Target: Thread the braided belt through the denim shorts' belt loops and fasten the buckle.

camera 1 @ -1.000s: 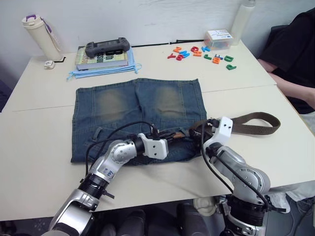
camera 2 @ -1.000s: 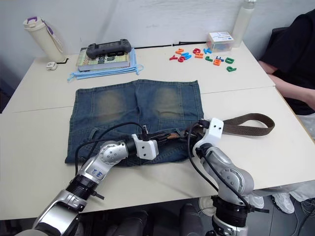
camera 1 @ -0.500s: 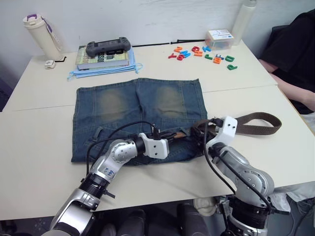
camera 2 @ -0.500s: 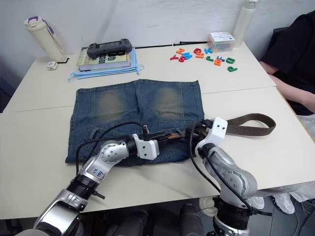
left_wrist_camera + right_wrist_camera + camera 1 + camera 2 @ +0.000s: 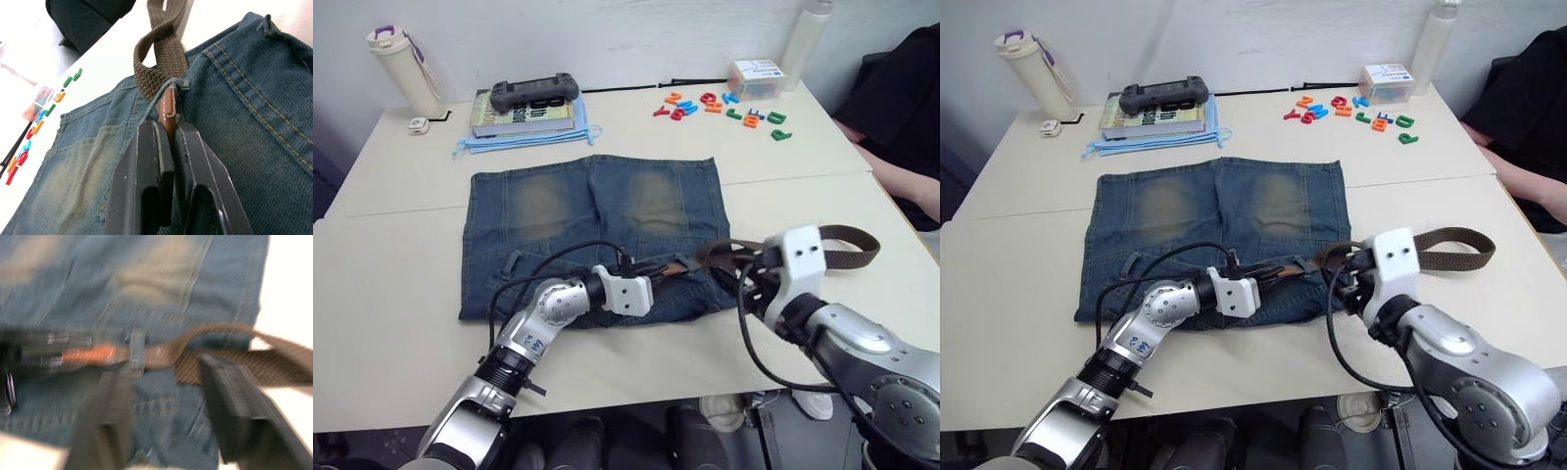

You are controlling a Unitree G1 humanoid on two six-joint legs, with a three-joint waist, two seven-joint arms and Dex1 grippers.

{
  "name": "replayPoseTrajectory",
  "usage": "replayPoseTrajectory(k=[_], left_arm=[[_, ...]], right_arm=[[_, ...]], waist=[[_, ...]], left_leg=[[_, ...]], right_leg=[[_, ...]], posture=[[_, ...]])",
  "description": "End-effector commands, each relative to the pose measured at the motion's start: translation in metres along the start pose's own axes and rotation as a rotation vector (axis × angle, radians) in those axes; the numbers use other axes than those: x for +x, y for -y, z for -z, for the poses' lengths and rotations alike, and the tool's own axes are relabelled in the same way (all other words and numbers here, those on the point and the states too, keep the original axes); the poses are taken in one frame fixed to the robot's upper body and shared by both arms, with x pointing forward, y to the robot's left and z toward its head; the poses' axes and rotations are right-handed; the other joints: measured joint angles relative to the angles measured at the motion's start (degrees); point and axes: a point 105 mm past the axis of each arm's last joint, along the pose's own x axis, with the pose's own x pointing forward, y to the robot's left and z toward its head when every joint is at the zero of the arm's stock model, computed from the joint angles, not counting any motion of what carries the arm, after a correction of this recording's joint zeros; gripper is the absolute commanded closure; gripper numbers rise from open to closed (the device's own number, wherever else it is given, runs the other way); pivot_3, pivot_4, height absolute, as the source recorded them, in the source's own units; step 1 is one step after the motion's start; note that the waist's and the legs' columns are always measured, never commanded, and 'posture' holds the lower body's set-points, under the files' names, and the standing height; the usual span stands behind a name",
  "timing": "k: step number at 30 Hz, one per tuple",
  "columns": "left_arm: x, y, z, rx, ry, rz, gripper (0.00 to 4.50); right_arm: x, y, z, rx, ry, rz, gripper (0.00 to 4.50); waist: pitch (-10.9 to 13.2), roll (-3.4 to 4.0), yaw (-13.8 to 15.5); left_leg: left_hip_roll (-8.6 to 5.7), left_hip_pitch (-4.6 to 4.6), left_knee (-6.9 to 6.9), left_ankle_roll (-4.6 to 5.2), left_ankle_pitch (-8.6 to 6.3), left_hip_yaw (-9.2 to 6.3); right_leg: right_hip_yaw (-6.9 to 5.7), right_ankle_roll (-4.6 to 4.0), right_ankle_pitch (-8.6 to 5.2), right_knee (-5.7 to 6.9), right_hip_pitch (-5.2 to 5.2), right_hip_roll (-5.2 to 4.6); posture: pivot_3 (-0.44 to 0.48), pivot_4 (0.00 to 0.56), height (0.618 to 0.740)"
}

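Note:
The denim shorts (image 5: 597, 215) lie flat on the table, waistband toward me. My left gripper (image 5: 168, 127) is shut on the tan leather tip (image 5: 168, 105) of the braided belt (image 5: 161, 73) over the waistband. Behind the tip, the strap passes under one of the belt loops (image 5: 137, 351) and runs off the shorts' right edge, doubling back in a fold (image 5: 847, 257) on the table. My right gripper (image 5: 166, 367) hovers open above the strap at that edge, one finger on each side. The buckle is out of view.
At the back of the table are a bottle (image 5: 403, 69), a book with a black game controller (image 5: 530, 95) on it, scattered coloured letters (image 5: 724, 106) and a small box (image 5: 756, 76). A person in black (image 5: 901, 108) sits at the right side.
My right arm has risen and turned, still over the strap at the shorts' edge. The left gripper still holds the belt tip in the same place. The camera has shifted slightly.

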Motion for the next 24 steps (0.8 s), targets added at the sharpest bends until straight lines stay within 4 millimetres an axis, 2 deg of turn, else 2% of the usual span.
replayPoseTrajectory(k=[1,2,10,12,15,20,24], left_arm=[[-0.002,-0.002,-0.002,-0.01,0.01,-0.014,4.5],[-0.002,-0.002,-0.002,-0.01,0.01,-0.014,4.5],[-0.006,-0.005,-0.008,-0.023,0.038,-0.018,4.5],[-0.014,-0.007,-0.01,-0.02,0.043,-0.009,4.5],[-0.039,-0.009,-0.01,-0.021,0.042,0.019,4.5],[-0.074,-0.024,0.001,0.034,-0.021,-0.007,4.5],[-0.088,-0.031,0.006,0.083,-0.062,-0.012,4.5]], right_arm=[[-0.002,-0.019,0.005,-0.107,-0.002,-0.028,3.94],[0.0,-0.021,0.008,-0.111,-0.013,-0.028,4.44],[0.026,-0.006,0.051,-0.105,-0.182,0.092,4.44],[0.033,0.0,0.057,-0.047,-0.204,0.129,4.44],[0.038,0.002,0.057,-0.031,-0.202,0.146,4.44],[0.04,-0.001,0.055,-0.02,-0.196,0.12,4.44],[0.04,-0.003,0.056,-0.021,-0.204,0.102,4.44]], waist=[[0.0,-0.02,0.0],[0.0,-0.04,0.0],[0.0,-0.09,0.0],[0.0,-0.14,-0.2],[-0.1,-0.27,-0.3],[-0.1,-0.37,-0.1],[-0.1,-0.38,-0.2]], left_leg=[[-0.03,0.0,0.01,0.01,0.0,0.02],[-0.04,-0.01,0.01,0.01,-0.01,0.01],[-0.03,0.0,0.02,0.01,0.0,0.01],[-0.01,0.02,0.01,0.01,0.0,0.01],[0.1,0.06,0.0,-0.04,0.0,0.02],[0.17,0.15,0.01,-0.08,0.02,-0.01],[0.18,0.14,-0.01,-0.08,0.02,-0.03]], right_leg=[[0.01,0.0,0.0,-0.01,0.0,-0.02],[0.01,0.01,0.0,-0.02,0.0,-0.03],[0.0,0.01,0.01,-0.03,0.01,-0.01],[0.01,0.01,0.0,-0.03,0.01,0.01],[0.03,-0.06,0.05,-0.03,0.02,0.08],[-0.03,-0.22,0.16,-0.09,0.12,0.14],[-0.05,-0.23,0.2,-0.11,0.12,0.14]], posture=[[0.0,0.15,0.74],[0.0,0.15,0.74],[0.0,0.15,0.74],[0.0,0.15,0.74],[0.0,0.15,0.74],[0.0,0.15,0.74],[0.0,0.15,0.74]])
